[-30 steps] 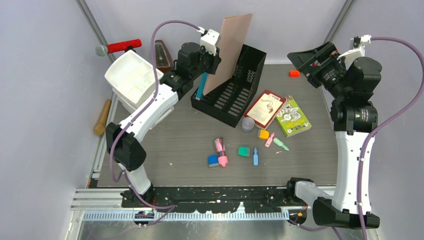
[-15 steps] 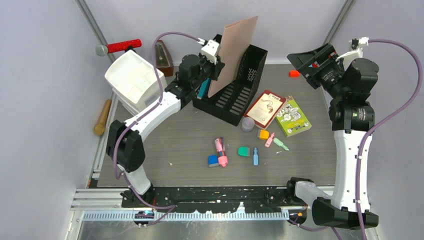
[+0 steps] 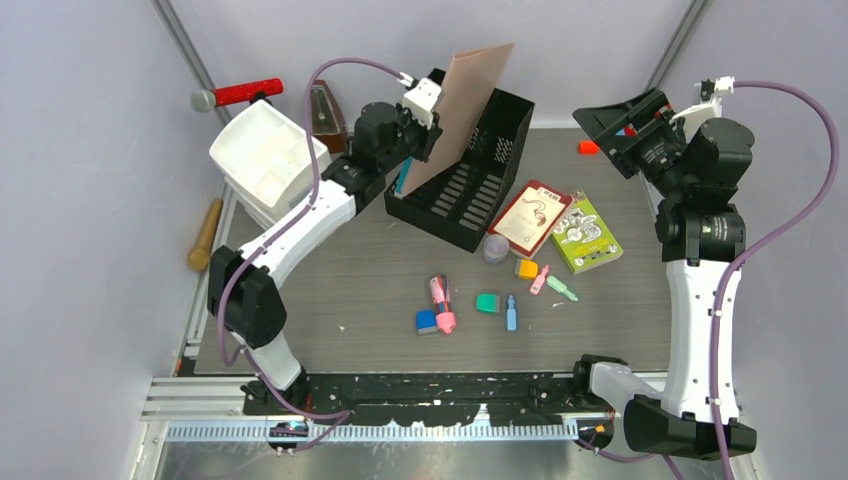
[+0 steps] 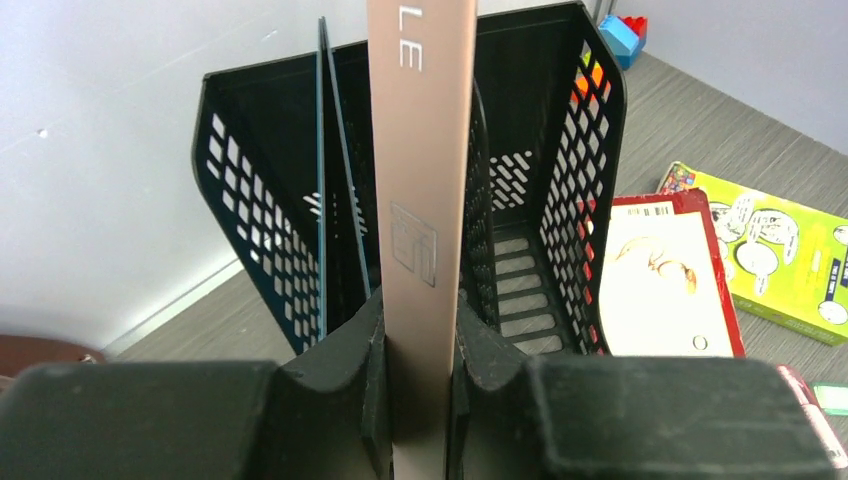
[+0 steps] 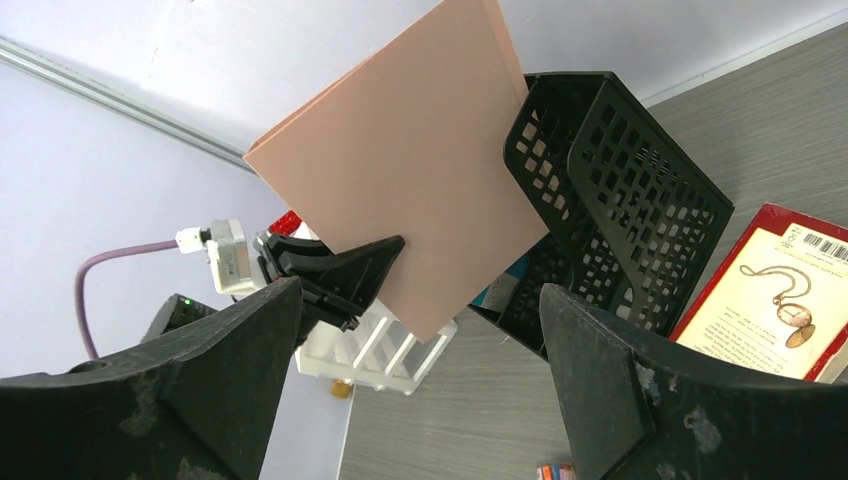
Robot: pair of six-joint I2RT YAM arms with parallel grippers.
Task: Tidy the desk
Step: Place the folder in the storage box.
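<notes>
On the grey wood-grain desk (image 3: 340,270), my left gripper (image 3: 425,128) is shut on the left edge of a thin tan notebook (image 3: 468,100). It holds the notebook tilted above the left end of a black mesh file holder (image 3: 475,185). In the left wrist view the notebook (image 4: 420,180) rises edge-on between the fingers (image 4: 345,370), over the holder (image 4: 575,170), which has a thin teal book (image 4: 322,200) inside. My right gripper (image 3: 622,122) is open and raised at the back right with nothing in it. Its wrist view shows the notebook (image 5: 410,190) and holder (image 5: 625,200) close up.
A red book (image 3: 530,217) and a green book (image 3: 585,232) lie right of the holder. Small erasers and markers (image 3: 480,298) are scattered mid-desk. A white tray (image 3: 262,158), red-handled tool (image 3: 240,94), brown metronome (image 3: 322,112) and wooden handle (image 3: 205,235) sit at the left. An orange block (image 3: 588,147) lies back right.
My left gripper still holds the notebook over the file holder. The right arm has barely shifted.
</notes>
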